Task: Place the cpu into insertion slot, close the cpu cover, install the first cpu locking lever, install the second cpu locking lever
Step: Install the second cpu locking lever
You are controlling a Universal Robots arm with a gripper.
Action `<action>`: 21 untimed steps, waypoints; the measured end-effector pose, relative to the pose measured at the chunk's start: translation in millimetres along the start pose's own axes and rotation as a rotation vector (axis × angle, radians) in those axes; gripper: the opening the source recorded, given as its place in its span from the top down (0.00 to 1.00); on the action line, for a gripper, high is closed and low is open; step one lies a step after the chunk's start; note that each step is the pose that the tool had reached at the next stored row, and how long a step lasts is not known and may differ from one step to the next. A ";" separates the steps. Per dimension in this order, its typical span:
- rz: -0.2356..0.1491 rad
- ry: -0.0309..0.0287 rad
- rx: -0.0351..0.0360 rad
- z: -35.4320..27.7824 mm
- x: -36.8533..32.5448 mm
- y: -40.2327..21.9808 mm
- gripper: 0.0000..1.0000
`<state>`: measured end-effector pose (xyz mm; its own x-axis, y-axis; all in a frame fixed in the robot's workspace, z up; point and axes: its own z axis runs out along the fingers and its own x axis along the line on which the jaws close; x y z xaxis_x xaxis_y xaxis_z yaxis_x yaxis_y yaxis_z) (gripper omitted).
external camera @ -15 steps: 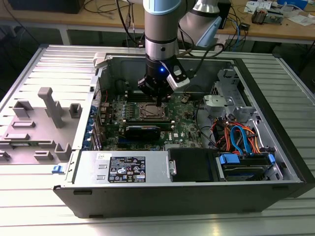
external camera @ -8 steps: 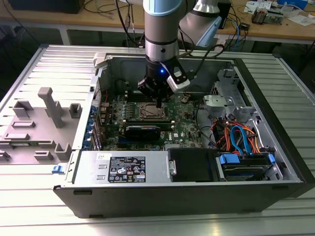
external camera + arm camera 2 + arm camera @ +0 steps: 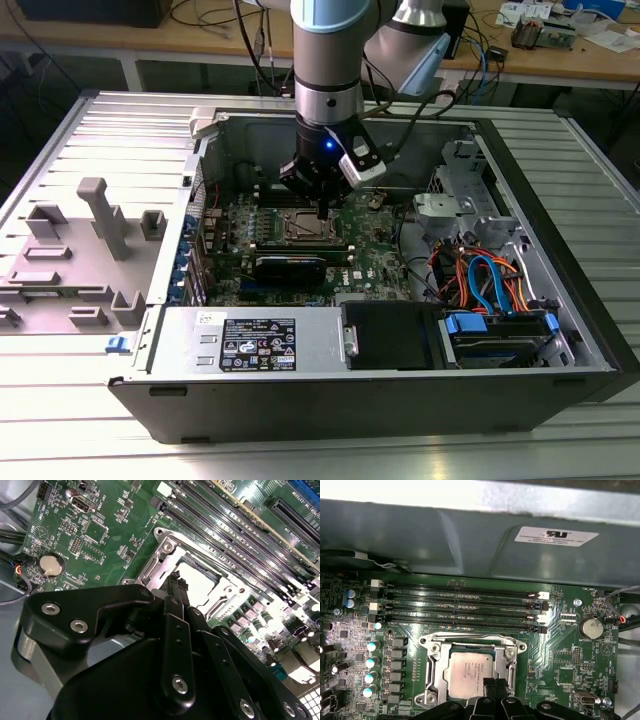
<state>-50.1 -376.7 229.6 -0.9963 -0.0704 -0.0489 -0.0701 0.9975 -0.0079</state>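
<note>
The cpu [image 3: 467,672], a flat square chip with a silver-grey top, lies seated in the insertion slot [image 3: 298,227] on the green motherboard, hiding the slot's centre. The cpu cover [image 3: 434,667], a silvery frame with a cut-out middle, lies flat around the chip. It also appears in the second wrist view as the cpu cover [image 3: 159,560] beside the cpu [image 3: 200,582]. My gripper [image 3: 492,684] hangs straight over the socket inside the open case. Its black fingers are shut together, tips at the chip's edge, nothing visible between them. I cannot make out the locking levers' positions.
Long black memory slots [image 3: 465,607] run beside the socket, with the case wall [image 3: 470,540] beyond. A coin battery [image 3: 591,627] sits nearby. A black graphics card [image 3: 290,266], the power supply [image 3: 250,345] and drive cables [image 3: 480,275] crowd the case. Grey fixtures [image 3: 100,215] stand outside it.
</note>
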 end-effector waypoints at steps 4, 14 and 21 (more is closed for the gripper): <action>0.000 0.0043 -0.0002 0.0 0.1 -1.6 0.89; 0.000 0.0499 -0.0035 -0.8 0.5 -8.4 0.89; 0.000 0.0489 -0.0040 -4.6 1.3 -9.6 0.89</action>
<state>-50.9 -386.3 234.2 -0.9975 -0.0702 -0.0001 -0.0702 0.9975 -0.0038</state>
